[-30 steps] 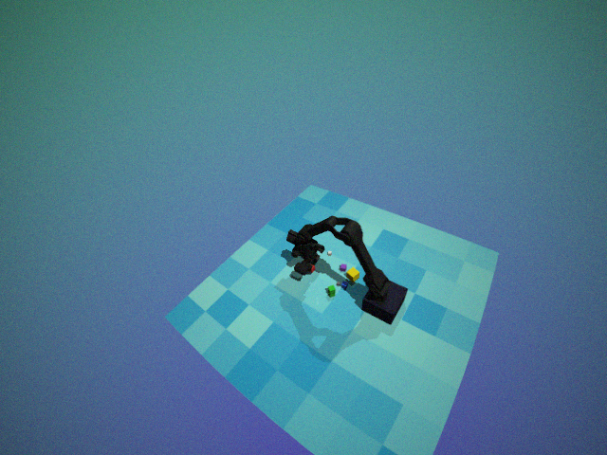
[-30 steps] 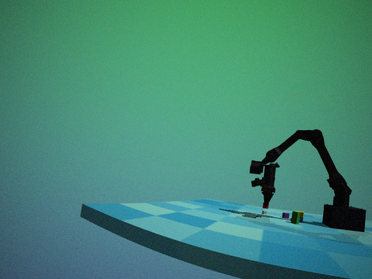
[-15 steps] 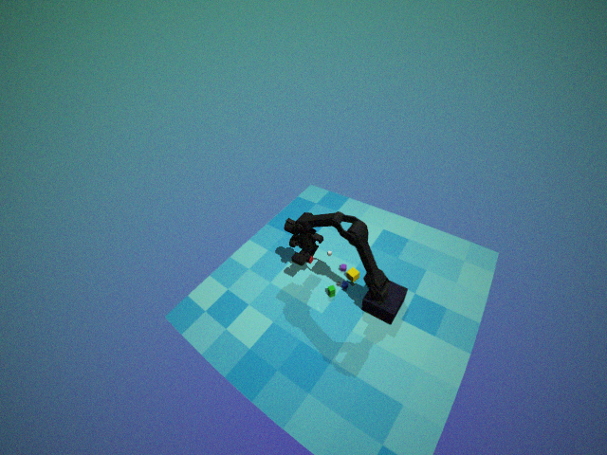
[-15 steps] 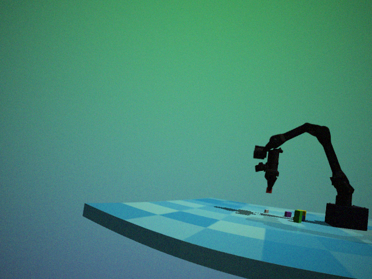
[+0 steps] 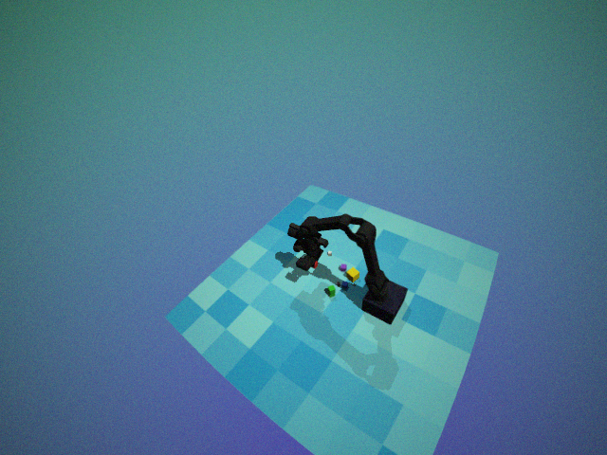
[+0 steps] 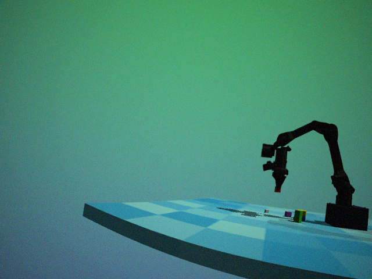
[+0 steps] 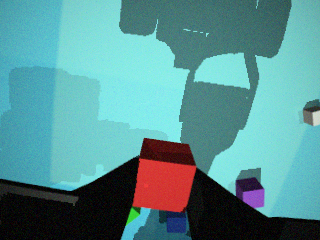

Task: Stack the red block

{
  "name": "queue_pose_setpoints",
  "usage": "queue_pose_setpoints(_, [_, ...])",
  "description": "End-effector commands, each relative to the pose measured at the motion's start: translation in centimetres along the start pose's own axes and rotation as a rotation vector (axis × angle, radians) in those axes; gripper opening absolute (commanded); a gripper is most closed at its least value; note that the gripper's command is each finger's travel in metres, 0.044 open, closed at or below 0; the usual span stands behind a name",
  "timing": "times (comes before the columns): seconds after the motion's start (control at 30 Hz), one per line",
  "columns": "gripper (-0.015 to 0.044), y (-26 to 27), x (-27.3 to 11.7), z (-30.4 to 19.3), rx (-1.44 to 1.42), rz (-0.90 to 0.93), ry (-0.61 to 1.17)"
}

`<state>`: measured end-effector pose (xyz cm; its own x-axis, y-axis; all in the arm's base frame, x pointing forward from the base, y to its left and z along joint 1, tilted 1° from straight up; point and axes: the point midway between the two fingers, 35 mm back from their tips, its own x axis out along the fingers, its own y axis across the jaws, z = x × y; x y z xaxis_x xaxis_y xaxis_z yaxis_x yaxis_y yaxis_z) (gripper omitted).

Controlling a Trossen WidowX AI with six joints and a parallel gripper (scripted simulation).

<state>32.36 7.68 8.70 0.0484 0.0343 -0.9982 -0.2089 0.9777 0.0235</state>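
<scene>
The red block [image 5: 315, 264] [image 6: 277, 191] [image 7: 165, 184] is held between the fingertips of my gripper [image 6: 278, 188] [image 7: 163, 168], which is shut on it. Block and gripper hang well above the checkered table in the exterior view. The green tower [image 5: 331, 291] [image 6: 297, 216] stands upright on the table, between the gripper and the arm's base in the exterior view. Only a small green corner [image 7: 133, 215] of it shows in the wrist view, low and left of the red block.
A yellow block [image 5: 353, 274] and a blue block [image 5: 344, 284] [image 7: 176, 223] are near the tower, with a small dark piece [image 5: 338, 283] beside them. A purple block [image 5: 342, 267] [image 6: 288, 214] [image 7: 250, 193] and a small white block [image 5: 329, 253] [image 6: 266, 211] [image 7: 312, 116] lie farther out.
</scene>
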Motion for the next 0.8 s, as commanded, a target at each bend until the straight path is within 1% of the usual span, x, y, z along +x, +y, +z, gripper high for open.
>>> queue_pose_setpoints(0.0, [0.0,0.6,0.1,-1.5,0.001,-0.003,0.007])
queue_pose_setpoints(0.77, [0.0,2.7,1.0,-10.8,0.002,-0.001,0.016])
